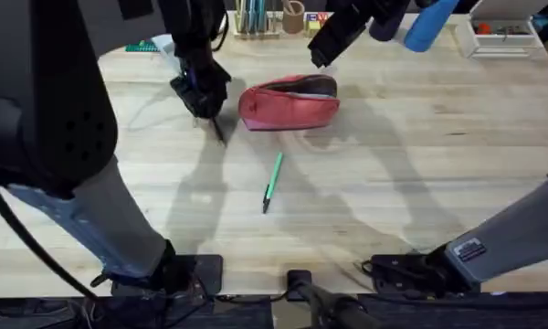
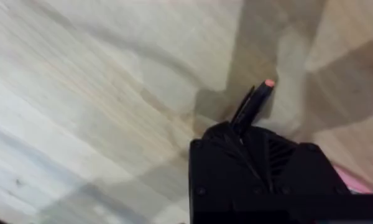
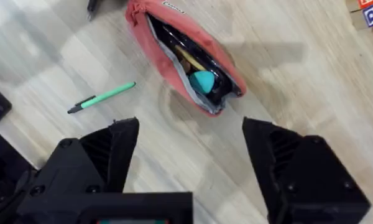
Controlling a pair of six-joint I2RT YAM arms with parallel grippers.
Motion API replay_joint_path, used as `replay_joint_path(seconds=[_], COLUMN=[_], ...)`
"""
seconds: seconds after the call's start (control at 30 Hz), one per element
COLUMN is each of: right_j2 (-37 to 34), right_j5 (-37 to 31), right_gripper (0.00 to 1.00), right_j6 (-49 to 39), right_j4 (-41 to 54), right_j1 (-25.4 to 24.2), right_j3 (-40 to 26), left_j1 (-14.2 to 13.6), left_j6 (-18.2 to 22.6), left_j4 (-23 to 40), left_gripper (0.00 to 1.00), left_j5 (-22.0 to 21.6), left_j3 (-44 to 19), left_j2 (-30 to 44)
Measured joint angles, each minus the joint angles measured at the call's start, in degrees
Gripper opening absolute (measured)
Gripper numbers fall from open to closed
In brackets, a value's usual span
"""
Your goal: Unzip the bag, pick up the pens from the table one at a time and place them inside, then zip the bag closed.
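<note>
The salmon-pink bag (image 1: pixel 288 108) lies on the table (image 1: pixel 438 155) at centre back, its zipper open and dark contents with something teal showing inside (image 3: pixel 202 81). My left gripper (image 1: pixel 201 96) hovers just left of the bag, shut on a black pen (image 1: pixel 218 130) that sticks out below it; in the left wrist view the pen (image 2: pixel 252 102) juts past the gripper (image 2: pixel 242 134) and ends in a small pinkish tip. A light green pen (image 1: pixel 272 183) with a dark tip lies loose in front of the bag (image 3: pixel 102 98). My right gripper (image 3: pixel 189 143) hangs open, raised above and behind the bag (image 1: pixel 327 47).
A rack of upright teal sticks (image 1: pixel 251 18) and a brown cup holding a stick stand at the back edge. A blue object (image 1: pixel 429 26) and a white tray (image 1: pixel 502 37) sit at the back right. Bare wood stretches to the front and right.
</note>
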State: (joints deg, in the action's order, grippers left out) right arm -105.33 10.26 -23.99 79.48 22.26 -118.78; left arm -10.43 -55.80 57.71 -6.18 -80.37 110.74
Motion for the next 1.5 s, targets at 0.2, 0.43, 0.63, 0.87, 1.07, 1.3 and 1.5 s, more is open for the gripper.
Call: replay_joint_path(seconds=[0.2, 0.43, 0.63, 0.87, 1.07, 1.3, 1.5], right_j2=[4.3, 10.4, 13.3, 15.3, 16.7, 17.0, 17.1], right_j5=[0.0, 0.0, 0.0, -3.0, -3.8, -4.1, -4.1], right_gripper=[0.996, 0.996, 0.996, 0.996, 0.996, 0.995, 0.996], right_j6=[0.0, 0.0, 0.0, 0.0, 0.0, 0.0, 0.0], right_j4=[0.3, 0.5, 0.7, 0.9, 1.0, 1.4, 1.4], right_j1=[0.0, 0.0, 0.0, 0.0, -0.1, -2.3, -5.0], right_j3=[0.0, 0.0, 0.0, 0.0, 0.0, 0.0, 0.0], left_j1=[0.2, -0.3, -3.0, -6.8, -8.2, -8.2, -8.2], left_j6=[4.3, 14.6, 26.4, 40.8, 51.6, 63.5, 71.6], left_j4=[0.0, -0.3, -2.9, -10.0, -13.4, -13.4, -10.4], left_gripper=[0.043, 0.044, 0.045, 0.045, 0.045, 0.045, 0.045], left_j5=[-1.7, -2.6, -2.4, 3.2, 13.7, 26.7, 37.8], left_j3=[-7.7, -16.4, -22.2, -25.6, -25.7, -25.7, -25.7], left_j2=[0.0, 0.0, 0.0, 0.0, 0.0, 0.0, 0.0])
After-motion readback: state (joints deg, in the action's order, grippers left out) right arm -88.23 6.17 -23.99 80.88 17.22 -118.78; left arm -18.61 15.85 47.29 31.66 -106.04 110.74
